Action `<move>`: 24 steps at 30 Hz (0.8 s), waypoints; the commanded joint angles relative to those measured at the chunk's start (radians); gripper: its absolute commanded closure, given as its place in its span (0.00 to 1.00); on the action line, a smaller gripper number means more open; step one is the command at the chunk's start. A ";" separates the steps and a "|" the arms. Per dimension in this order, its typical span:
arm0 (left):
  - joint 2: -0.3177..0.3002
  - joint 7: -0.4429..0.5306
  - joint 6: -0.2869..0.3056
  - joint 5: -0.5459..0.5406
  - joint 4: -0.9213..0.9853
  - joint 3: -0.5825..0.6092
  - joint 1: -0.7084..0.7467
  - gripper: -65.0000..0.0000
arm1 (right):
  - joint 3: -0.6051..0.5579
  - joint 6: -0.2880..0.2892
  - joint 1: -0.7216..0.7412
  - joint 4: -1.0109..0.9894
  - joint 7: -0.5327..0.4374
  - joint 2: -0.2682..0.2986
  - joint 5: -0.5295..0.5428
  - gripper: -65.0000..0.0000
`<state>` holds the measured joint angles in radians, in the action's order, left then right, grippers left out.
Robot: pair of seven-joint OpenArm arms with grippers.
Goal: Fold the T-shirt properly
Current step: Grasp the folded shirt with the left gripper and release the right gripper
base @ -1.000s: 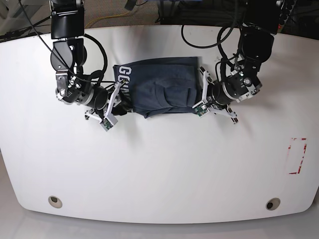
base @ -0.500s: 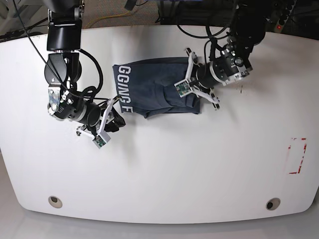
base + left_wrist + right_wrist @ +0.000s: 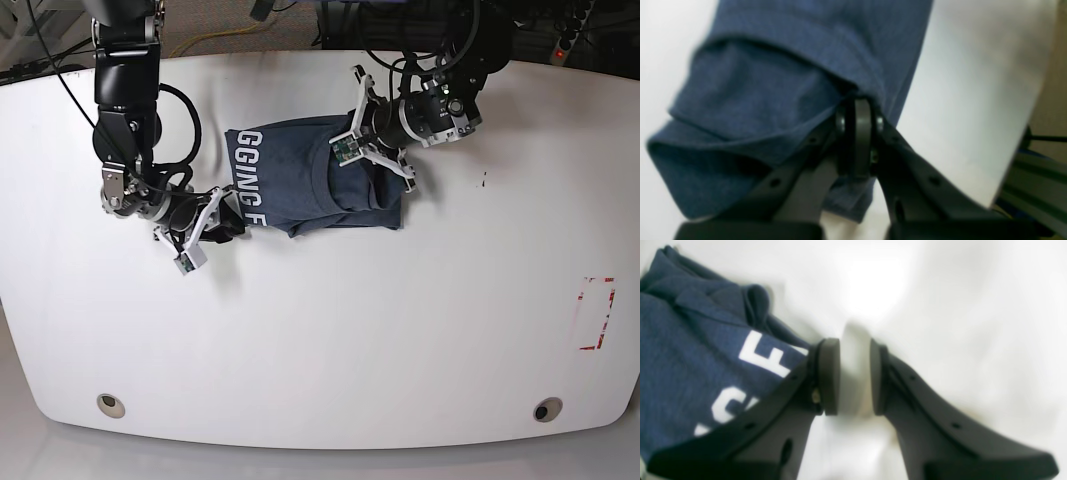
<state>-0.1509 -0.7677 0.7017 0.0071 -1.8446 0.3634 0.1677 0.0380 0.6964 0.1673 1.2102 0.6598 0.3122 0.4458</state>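
Your left claw [image 3: 858, 133] is clenched on a fold of the dark navy-blue heathered cotton T-shirt [image 3: 315, 175], which lies bunched in folded layers on the white table [image 3: 320, 330], directly ahead of and beneath that claw's pinched tips. In the left wrist view the cloth [image 3: 773, 100] spreads out to the left of the claw, its thick folded edges stacked one over another, while bare table shows to the claw's right. Your right claw [image 3: 855, 376] stands released, a clear gap between its dark fingers [image 3: 828, 376] with only white table showing through; nothing is gripped there. The shirt's edge with bold white block lettering [image 3: 763, 355] sits just beside that claw, to its left, the cloth reaching up to the near finger. In the base view the right claw [image 3: 205, 225] rests low at the lettered end of the shirt, while the left claw [image 3: 375, 140] hangs over the opposite end.
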 commanded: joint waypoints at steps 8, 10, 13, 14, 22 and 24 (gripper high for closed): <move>-0.008 0.018 -0.004 -0.008 0.221 -0.042 -0.227 0.97 | 0.007 0.002 -0.099 0.156 -0.008 0.055 0.012 0.78; -0.008 0.021 -0.004 -0.008 0.280 -0.042 -0.271 0.97 | 0.007 0.002 -0.134 0.205 -0.007 0.057 0.012 0.78; -0.008 0.023 -0.004 -0.008 0.362 -0.042 -0.340 0.97 | 0.007 0.002 -0.188 0.287 0.004 0.055 0.012 0.78; -0.008 0.023 -0.004 -0.008 0.375 -0.042 -0.357 0.97 | 0.007 0.002 -0.205 0.313 0.022 0.054 0.012 0.78; -0.034 0.020 -0.004 -0.009 0.250 -0.074 -0.391 0.97 | 0.001 0.002 -0.288 0.458 0.108 -0.031 0.012 0.77; -0.036 0.020 -0.004 -0.008 0.208 -0.076 -0.388 0.97 | -0.023 0.002 -0.288 0.461 0.127 -0.052 0.011 0.78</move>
<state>-0.1925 -0.7700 0.7017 0.0105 -1.5826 0.2893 -0.1989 0.0273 0.6930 -0.1322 1.6512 0.7887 0.2649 0.4484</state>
